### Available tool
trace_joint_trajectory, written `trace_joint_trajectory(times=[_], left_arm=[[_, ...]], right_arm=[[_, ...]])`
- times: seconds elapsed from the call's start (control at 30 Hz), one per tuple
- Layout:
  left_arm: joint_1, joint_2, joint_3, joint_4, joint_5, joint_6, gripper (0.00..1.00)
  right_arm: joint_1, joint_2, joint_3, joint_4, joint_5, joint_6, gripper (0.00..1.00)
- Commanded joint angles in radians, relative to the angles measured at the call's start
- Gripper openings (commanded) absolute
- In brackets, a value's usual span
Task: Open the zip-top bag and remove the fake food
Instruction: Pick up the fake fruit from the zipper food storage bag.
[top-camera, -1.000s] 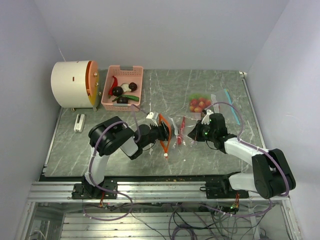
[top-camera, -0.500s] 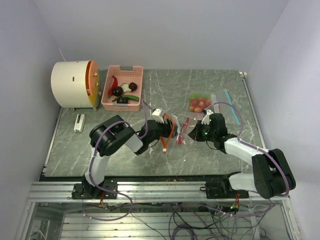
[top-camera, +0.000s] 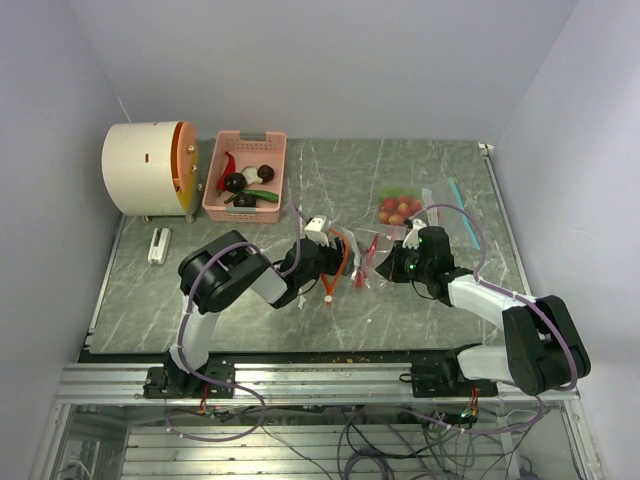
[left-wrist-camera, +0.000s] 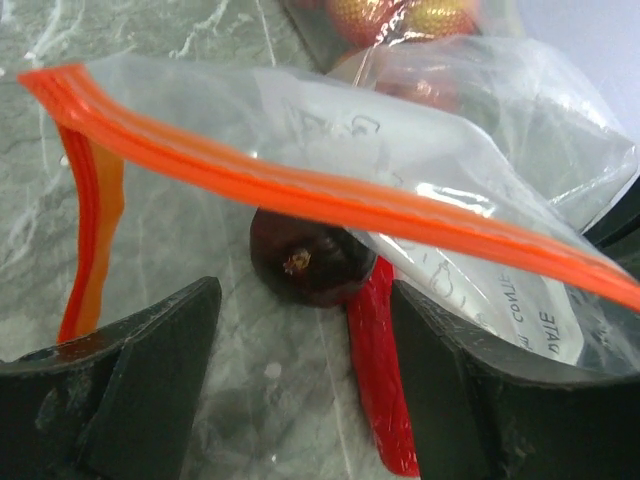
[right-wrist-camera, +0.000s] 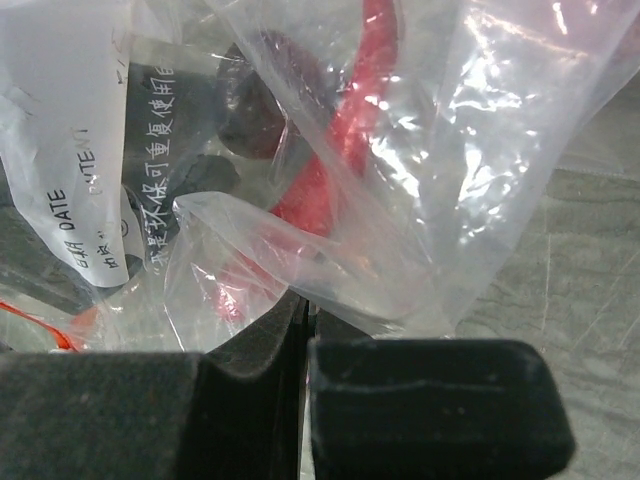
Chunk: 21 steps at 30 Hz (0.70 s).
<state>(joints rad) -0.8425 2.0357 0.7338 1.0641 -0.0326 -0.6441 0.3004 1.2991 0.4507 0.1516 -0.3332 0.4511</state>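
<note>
You are holding your left hand (left-wrist-camera: 300, 330) spread at the orange-edged mouth of the zip-top bag (left-wrist-camera: 400, 150) while your right hand (right-wrist-camera: 305, 330) is pinching its clear plastic.

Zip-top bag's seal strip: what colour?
Orange. The seal strip shows best in the left wrist view.

Both arms stretch low over the table (top-camera: 350, 170), meeting near its middle. The left gripper (left-wrist-camera: 305, 300) has its jaws spread wide; the right gripper (right-wrist-camera: 305, 318) is pinched tight on the zip-top bag (right-wrist-camera: 420, 190).
</note>
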Motion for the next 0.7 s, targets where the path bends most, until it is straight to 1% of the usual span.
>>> trace_joint_trajectory(times=[0.0,0.23,0.27,0.33,0.53,0.67], left_arm=[[-0.007,0.047,0.068,0.030,0.007,-0.005,0.81],[-0.018,0.075,0.166,-0.138,-0.066,0.054,0.72],[-0.019,0.079,0.173,-0.150,-0.070,0.062,0.68],[-0.022,0.087,0.190,-0.171,-0.074,0.072,0.64],[-0.028,0.123,0.254,-0.205,-0.045,0.082,0.56],[-0.030,0.132,0.266,-0.205,-0.027,0.077,0.40]], right_arm=[[-0.001,0.005,0.014,0.008,0.003,-0.019,0.00],[0.000,0.011,0.008,0.010,0.003,-0.020,0.00],[-0.001,0.014,0.009,0.014,0.002,-0.020,0.00],[-0.001,0.027,0.012,0.020,-0.002,-0.018,0.00],[-0.001,0.055,0.015,0.039,-0.013,-0.015,0.00],[-0.001,0.056,0.018,0.028,-0.002,-0.026,0.00]])
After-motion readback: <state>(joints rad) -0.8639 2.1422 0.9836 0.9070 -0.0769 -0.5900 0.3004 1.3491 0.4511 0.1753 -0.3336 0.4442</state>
